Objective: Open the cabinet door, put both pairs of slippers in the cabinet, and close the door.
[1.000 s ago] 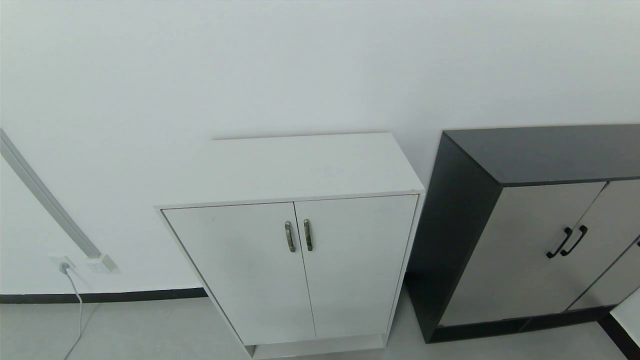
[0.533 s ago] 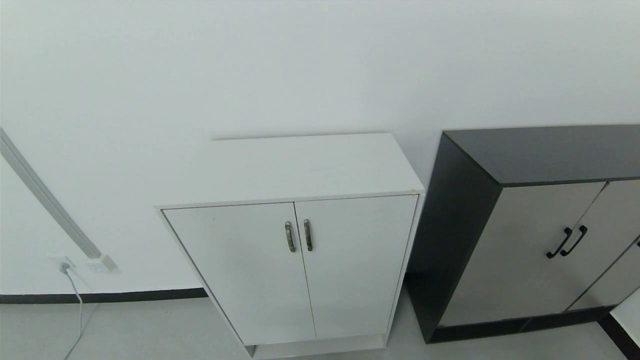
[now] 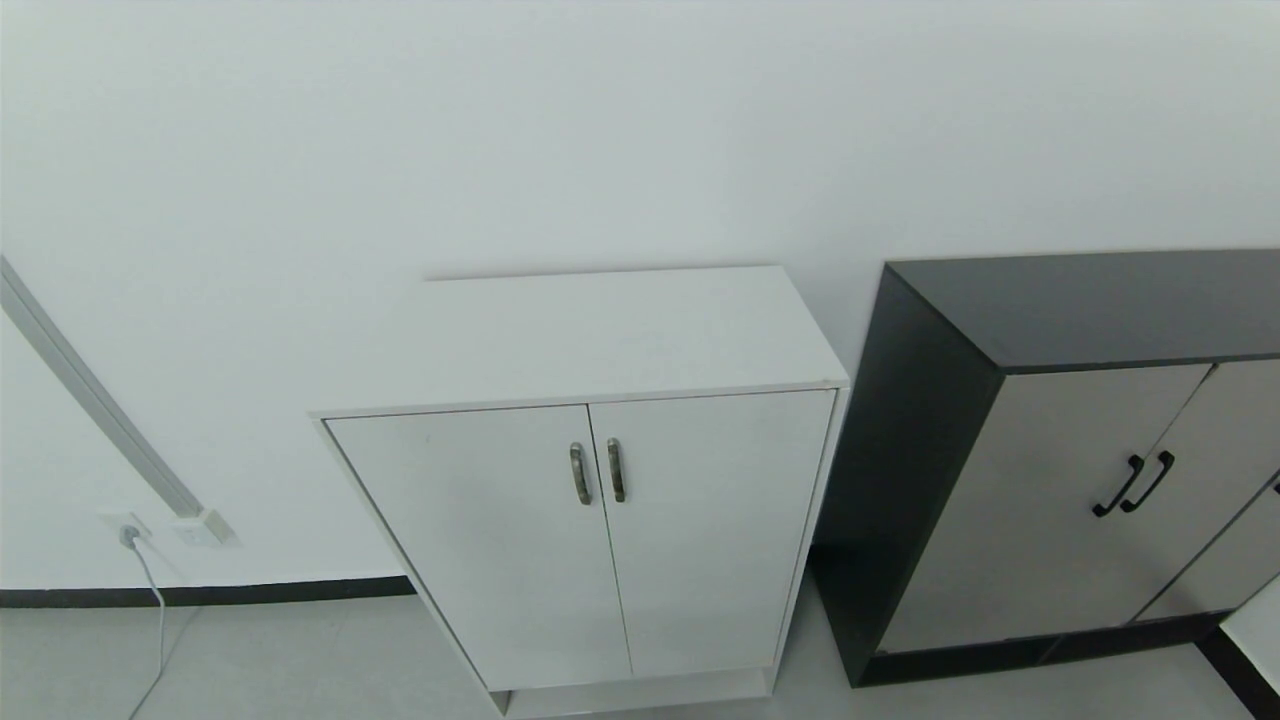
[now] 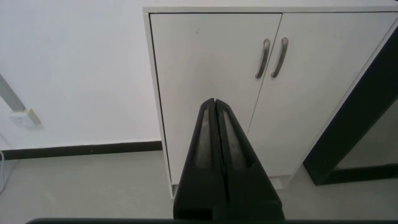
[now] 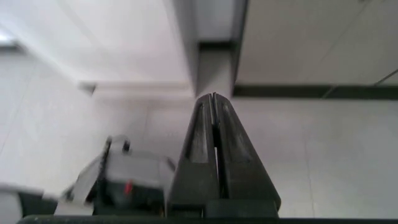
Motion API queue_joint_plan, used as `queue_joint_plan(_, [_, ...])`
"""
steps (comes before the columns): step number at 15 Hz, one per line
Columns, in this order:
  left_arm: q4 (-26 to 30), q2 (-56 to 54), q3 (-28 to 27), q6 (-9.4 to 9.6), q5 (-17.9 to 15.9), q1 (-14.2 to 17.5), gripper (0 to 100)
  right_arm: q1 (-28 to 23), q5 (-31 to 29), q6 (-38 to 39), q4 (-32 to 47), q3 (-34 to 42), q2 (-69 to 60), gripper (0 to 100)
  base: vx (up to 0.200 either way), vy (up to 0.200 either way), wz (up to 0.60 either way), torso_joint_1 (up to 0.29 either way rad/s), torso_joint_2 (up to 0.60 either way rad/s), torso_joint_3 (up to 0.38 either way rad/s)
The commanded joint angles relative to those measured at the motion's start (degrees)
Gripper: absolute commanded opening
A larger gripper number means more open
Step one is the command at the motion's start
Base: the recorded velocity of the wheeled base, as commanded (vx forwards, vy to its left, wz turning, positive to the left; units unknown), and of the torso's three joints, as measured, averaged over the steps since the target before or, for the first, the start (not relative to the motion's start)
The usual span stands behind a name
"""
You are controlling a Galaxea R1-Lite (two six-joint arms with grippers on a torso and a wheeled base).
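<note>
Squarely faced the white two-door cabinet [image 3: 500, 540], doors shut, against the wall [image 3: 600, 130] beside a black silver-doored cabinet [image 3: 930, 480]. Held left claw [image 4: 214, 102] pressed together, empty; right claw [image 5: 213, 96] likewise, above grey floor [image 5: 323, 155].

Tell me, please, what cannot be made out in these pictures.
- Inside of the white cabinet: hidden in the head and left wrist views by its shut doors.
- Lower middle of the doors, left wrist view: behind the left pincer.
- Grey thing with a red spot, right wrist view: too blurred to name.
- Dark cabinet: cut off by the head view's right edge.
</note>
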State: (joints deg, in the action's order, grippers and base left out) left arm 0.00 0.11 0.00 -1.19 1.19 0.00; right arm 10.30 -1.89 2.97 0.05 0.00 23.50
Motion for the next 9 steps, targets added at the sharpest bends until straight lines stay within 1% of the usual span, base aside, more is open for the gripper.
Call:
queue_joint_plan(1, [0.0,0.1,0.0,-0.04,0.0,0.0,0,-6.5,0.1,-1.1,0.1,0.0,-12.7,0,0.000,0.000,0.00,0.000,0.00,0.000])
queue_joint_plan(3, [0.0,0.1,0.0,0.05,0.0,0.0,0,-6.8,0.1,-1.0,0.0,0.0,-17.4,0,0.000,0.000,0.00,0.000,0.00,0.000])
queue_joint_plan(6, [0.0,0.1,0.0,-0.04,0.0,0.0,0,-7.5,0.1,-0.8,0.0,0.0,-19.1,0,0.000,0.000,0.00,0.000,0.00,0.000])
queue_joint_plan(8, [0.0,0.1,0.0,-0.12,0.0,0.0,0,-10.0,0.1,-0.9,0.0,0.0,-21.7,0,0.000,0.000,0.00,0.000,0.00,0.000])
queue_joint_plan(9, [0.0,0.1,0.0,-0.04,0.0,0.0,0,-10.5,0.1,-0.8,0.0,0.0,-23.2,0,0.000,0.000,0.00,0.000,0.00,0.000])
